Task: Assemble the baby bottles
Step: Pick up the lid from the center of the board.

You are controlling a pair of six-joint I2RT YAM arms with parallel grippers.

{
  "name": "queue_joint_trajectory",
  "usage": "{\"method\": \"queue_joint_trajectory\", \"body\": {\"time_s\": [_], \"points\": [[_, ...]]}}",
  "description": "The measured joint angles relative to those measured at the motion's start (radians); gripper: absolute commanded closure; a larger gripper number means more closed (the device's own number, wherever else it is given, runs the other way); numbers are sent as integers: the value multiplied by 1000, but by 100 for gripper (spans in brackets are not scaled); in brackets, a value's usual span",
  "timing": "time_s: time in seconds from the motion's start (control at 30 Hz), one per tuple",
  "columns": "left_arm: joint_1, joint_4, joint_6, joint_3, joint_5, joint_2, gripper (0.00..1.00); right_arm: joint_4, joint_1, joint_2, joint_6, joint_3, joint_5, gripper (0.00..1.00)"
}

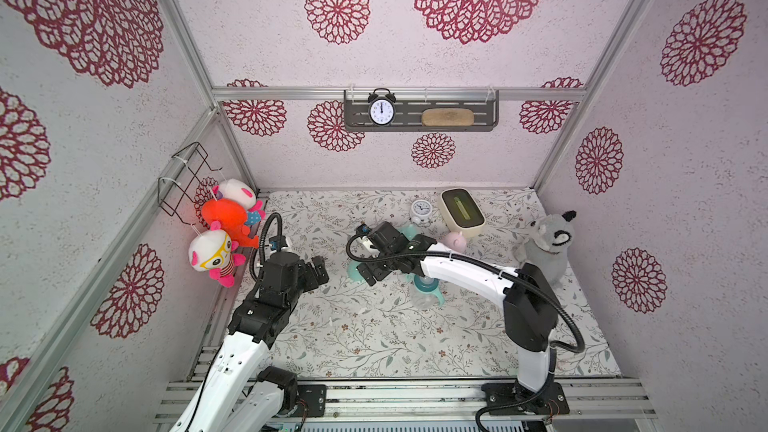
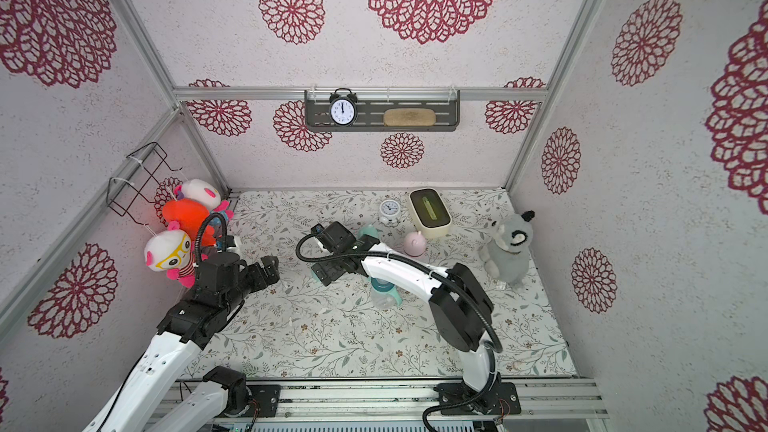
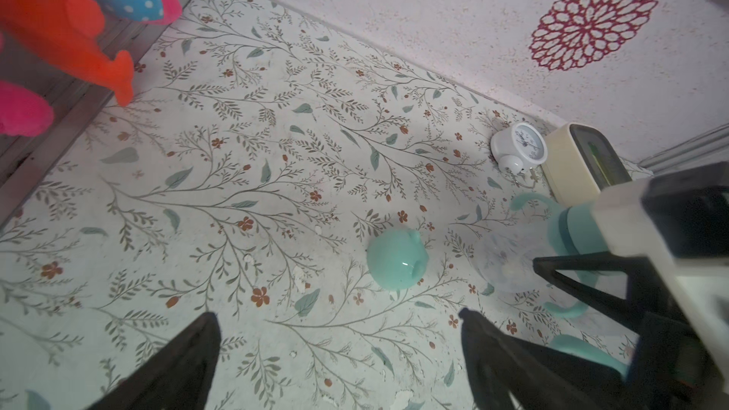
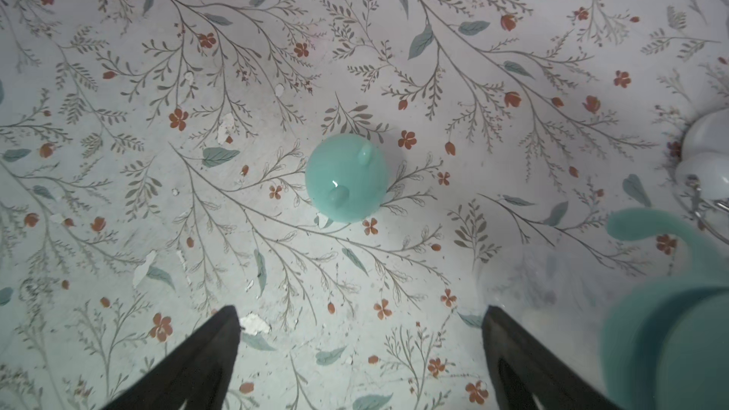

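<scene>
Near the middle of the desk point(image 1: 332, 338), a clear baby bottle point(image 1: 424, 290) with teal collar and mint two-handled ring, uncapped; hard to tell from above whether upright or lying. At 9 o'clock from it, standing on its rim, a mint dome cap point(image 4: 346, 178), glossy, with two small ears, partly hidden under the right arm point(image 1: 457, 268) in both top views. At 12 o'clock from the middle bottle, a second mint bottle point(image 2: 370, 232), standing upright with a mint dome cap on, mostly covered by the right arm from above. At 1 o'clock, a pink eared cap point(image 1: 455, 240); cannot tell what is under it. Holding nothing with the right jaws: spread wide above the mint dome cap, not touching it, the second mint bottle just beside them. Holding nothing with the left jaws: spread wide at the 9 o'clock side of the desk, well apart from all these pieces. At the 12 o'clock edge, a small white alarm clock point(image 1: 421, 210) just beside a cream box point(image 1: 462, 211).
</scene>
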Motion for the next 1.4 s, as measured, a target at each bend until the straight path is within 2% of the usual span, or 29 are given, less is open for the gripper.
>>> {"method": "queue_joint_trajectory", "body": {"time_s": [0.23,0.5,0.77,0.87,1.07,1.23,1.4], "points": [[40,-54,-18,10,30,-24,2,83,1,196,21,99,-17,6],[42,-63,-18,14,65,-23,2,126,1,333,63,190,-24,7],[42,-63,-18,14,85,-23,2,131,1,356,99,211,-23,12],[42,-62,-18,14,88,-23,2,131,2,356,103,211,-21,19],[42,-59,-18,14,97,-24,2,118,9,365,108,221,-3,21],[42,-58,-18,14,104,-24,2,108,16,371,105,220,28,29],[42,-52,-18,13,108,-23,2,172,20,346,97,160,37,33]]}}
